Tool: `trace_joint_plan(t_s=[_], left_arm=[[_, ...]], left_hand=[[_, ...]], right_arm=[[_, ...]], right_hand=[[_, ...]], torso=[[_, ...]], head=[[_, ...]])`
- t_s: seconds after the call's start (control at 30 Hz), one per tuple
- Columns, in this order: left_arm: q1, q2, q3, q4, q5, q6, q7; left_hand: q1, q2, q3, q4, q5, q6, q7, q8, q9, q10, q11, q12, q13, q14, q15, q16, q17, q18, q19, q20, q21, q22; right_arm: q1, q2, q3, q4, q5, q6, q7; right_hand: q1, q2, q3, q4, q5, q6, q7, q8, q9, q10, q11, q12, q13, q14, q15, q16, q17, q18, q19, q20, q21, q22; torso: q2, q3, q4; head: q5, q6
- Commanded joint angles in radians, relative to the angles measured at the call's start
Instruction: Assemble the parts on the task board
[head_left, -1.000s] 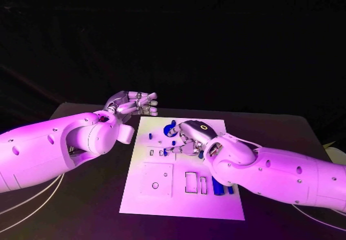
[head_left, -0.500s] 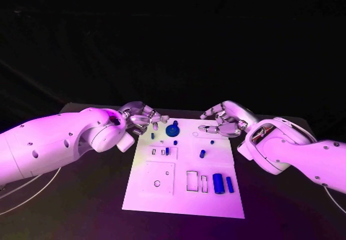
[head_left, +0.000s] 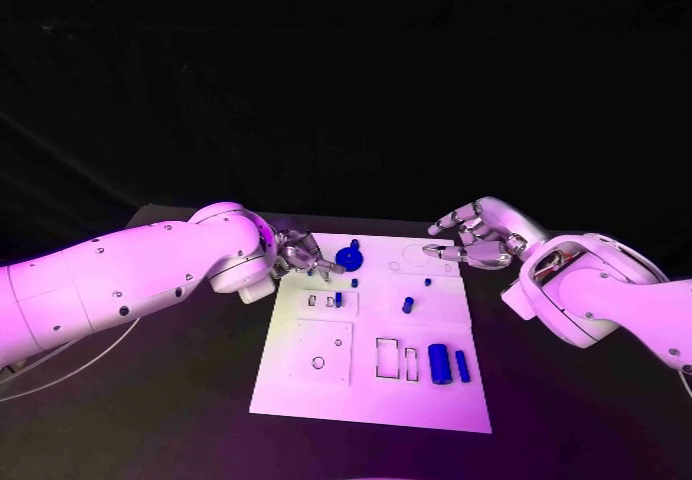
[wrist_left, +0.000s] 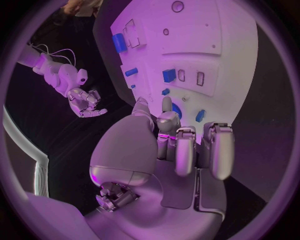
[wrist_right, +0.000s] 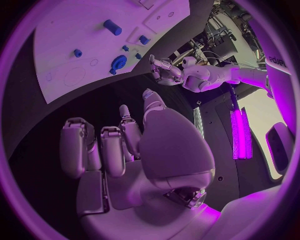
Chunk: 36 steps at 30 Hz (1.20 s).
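Two hands at the far end of the board, neither holding a part

Both hands sit near the far end of the task board (head_left: 368, 385), which lies flat in the middle of the black tabletop (head_left: 173, 420). Not much else around, just pale cables (head_left: 58, 375) trailing under the left arm at the tabletop's near left.

The left hand (head_left: 300, 250) is right at the board's far left corner, with its fingers plainly visible in the head view. The left wrist view shows them too: the fingers (wrist_left: 187, 150) are loosely curled, apart, with nothing in them, and their tips hang just over the round blue part (head_left: 348, 259) near the far edge.

The right hand (head_left: 483, 240) hovers off the board's far right corner, fingers bent but spread, empty too. The right wrist view shows it above bare tabletop, board off to the side.

Other blue parts: a small peg (head_left: 407, 305) mid-board, well apart from both hands, and two cylinders lying on their sides at the near right, beside the rectangular slots (head_left: 392, 361).
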Motion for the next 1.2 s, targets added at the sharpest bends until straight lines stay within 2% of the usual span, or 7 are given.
trace_joint_plan(t_s=[0.03,0.13,0.33,0.53,0.8,1.07,1.2], left_arm=[[0.002,0.027,0.001,-0.017,-0.09,0.077,-0.12],[0.002,0.054,0.001,-0.04,-0.096,0.091,-0.144],[0.002,0.09,0.001,-0.071,-0.098,0.105,-0.162],[0.002,0.105,0.001,-0.079,-0.092,0.118,-0.166],[0.001,0.123,0.0,-0.087,-0.09,0.143,-0.165],[-0.001,0.147,-0.003,-0.106,-0.089,0.161,-0.169],[-0.002,0.152,-0.004,-0.109,-0.089,0.169,-0.169]], left_hand=[[-0.011,0.0,-0.009,0.0,-0.003,-0.006,-0.002,0.008,0.005,0.006,-0.001,0.007,0.004,0.107,-0.007,0.002,0.263,-0.014,0.063,-0.005,0.007,0.188],[-0.016,-0.002,-0.011,0.001,-0.003,-0.01,-0.002,0.012,0.013,0.006,-0.001,0.012,0.011,0.107,-0.007,0.002,0.263,-0.015,0.065,-0.005,0.009,0.192],[-0.02,-0.003,-0.011,0.001,-0.003,-0.013,-0.002,0.016,0.02,0.008,-0.001,0.02,0.02,0.107,-0.007,0.002,0.263,-0.017,0.068,-0.005,0.011,0.198],[-0.023,-0.003,-0.01,0.001,-0.003,-0.015,-0.002,0.02,0.027,0.011,-0.002,0.029,0.029,0.107,-0.007,0.002,0.263,-0.017,0.07,-0.005,0.012,0.201],[-0.025,-0.003,-0.01,0.0,-0.003,-0.017,-0.003,0.023,0.033,0.013,-0.002,0.035,0.036,0.107,-0.008,0.002,0.263,-0.018,0.072,-0.005,0.014,0.204],[-0.026,-0.001,-0.008,0.0,-0.003,-0.019,-0.003,0.026,0.039,0.014,-0.002,0.039,0.04,0.107,-0.008,0.002,0.263,-0.018,0.072,-0.005,0.014,0.206],[-0.026,0.001,-0.008,0.0,-0.002,-0.02,-0.003,0.028,0.042,0.013,-0.002,0.039,0.04,0.107,-0.008,0.002,0.263,-0.018,0.073,-0.005,0.015,0.207]], right_arm=[[0.0,-0.001,0.0,0.0,0.002,0.019,-0.021],[0.0,0.0,0.0,-0.002,0.001,0.022,-0.026],[0.0,0.001,0.0,-0.003,-0.004,0.024,-0.033],[0.0,0.003,0.0,-0.006,-0.005,0.025,-0.036],[0.0,0.01,0.0,-0.013,-0.011,0.03,-0.04],[0.0,0.011,0.0,-0.013,-0.016,0.033,-0.042],[0.0,0.011,0.0,-0.014,-0.019,0.041,-0.039]], right_hand=[[-0.003,-0.004,-0.006,0.001,0.005,0.007,0.001,0.005,0.001,0.002,-0.008,0.003,0.026,0.069,-0.006,-0.003,0.121,0.017,0.001,-0.005,-0.004,0.127],[-0.004,-0.004,-0.007,0.001,0.007,0.007,0.0,0.006,0.002,0.002,-0.008,0.003,0.025,0.069,-0.006,-0.004,0.12,0.017,0.001,-0.005,-0.005,0.126],[-0.006,-0.005,-0.01,0.003,0.01,0.007,0.0,0.006,0.002,0.002,-0.009,0.003,0.025,0.069,-0.007,-0.004,0.12,0.017,0.001,-0.005,-0.006,0.126],[-0.008,-0.005,-0.011,0.004,0.011,0.007,0.0,0.006,0.002,0.002,-0.009,0.003,0.024,0.069,-0.007,-0.004,0.12,0.017,0.0,-0.006,-0.006,0.125],[-0.01,-0.004,-0.013,0.006,0.012,0.007,0.0,0.007,0.002,0.002,-0.009,0.002,0.024,0.069,-0.007,-0.005,0.119,0.017,0.0,-0.006,-0.007,0.125],[-0.011,-0.004,-0.015,0.007,0.014,0.007,0.0,0.007,0.002,0.001,-0.009,0.0,0.022,0.069,-0.007,-0.005,0.118,0.018,-0.001,-0.006,-0.01,0.124],[-0.012,-0.004,-0.015,0.008,0.014,0.007,0.0,0.007,0.002,0.0,-0.009,0.0,0.021,0.069,-0.007,-0.006,0.117,0.018,-0.002,-0.006,-0.011,0.123]], torso=[[0.001,-0.0005,0.0021],[0.001,-0.0007,0.0028],[0.001,-0.0021,0.0034],[0.001,-0.0013,0.0049],[0.001,-0.0016,0.0062],[0.002,-0.0015,0.0038],[0.002,-0.0011,0.0047]], head=[[-0.002,-0.002],[-0.004,-0.003],[-0.005,-0.012],[-0.002,-0.018],[-0.006,-0.023],[-0.006,-0.027],[-0.007,-0.028]])
